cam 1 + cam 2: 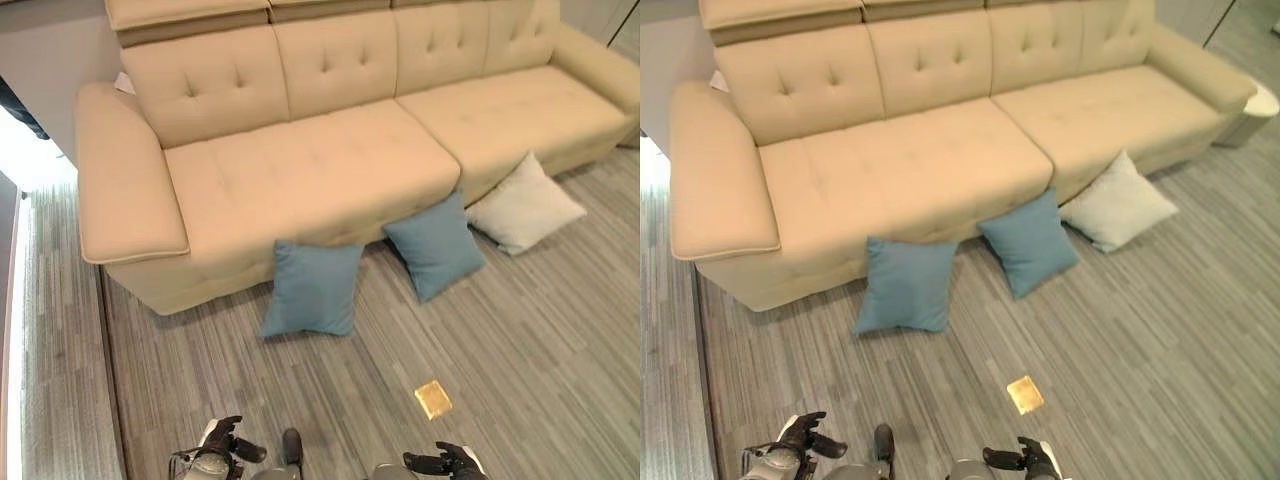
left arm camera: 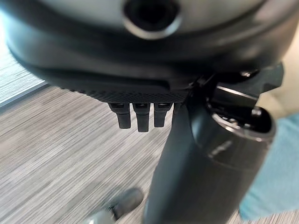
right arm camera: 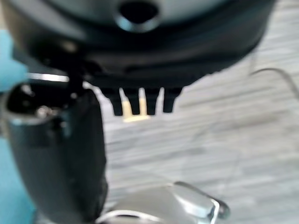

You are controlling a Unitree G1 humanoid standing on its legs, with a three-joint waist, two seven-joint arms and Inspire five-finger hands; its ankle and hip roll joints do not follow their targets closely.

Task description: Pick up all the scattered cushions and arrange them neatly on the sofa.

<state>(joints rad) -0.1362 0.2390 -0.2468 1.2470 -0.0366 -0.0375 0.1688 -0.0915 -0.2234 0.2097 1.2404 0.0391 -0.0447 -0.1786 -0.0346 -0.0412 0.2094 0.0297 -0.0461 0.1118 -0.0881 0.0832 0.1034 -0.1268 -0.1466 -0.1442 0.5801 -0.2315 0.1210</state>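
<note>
Nothing is done yet: against the foot of the sofa (image 1: 310, 170) lean two blue cushions (image 1: 312, 288) (image 1: 435, 245) and one white cushion (image 1: 525, 205), all on the floor. The left hand (image 1: 222, 440) and right hand (image 1: 445, 463) look relaxed and empty, apparently.

Grey striped plank flooring (image 1: 520, 360) is running across the room, and a small square brass floor plate (image 1: 433, 399) is lying flush in it. A pale wall (image 1: 45, 70) is standing at the upper left, bright light (image 1: 25, 160) spilling in beside it
</note>
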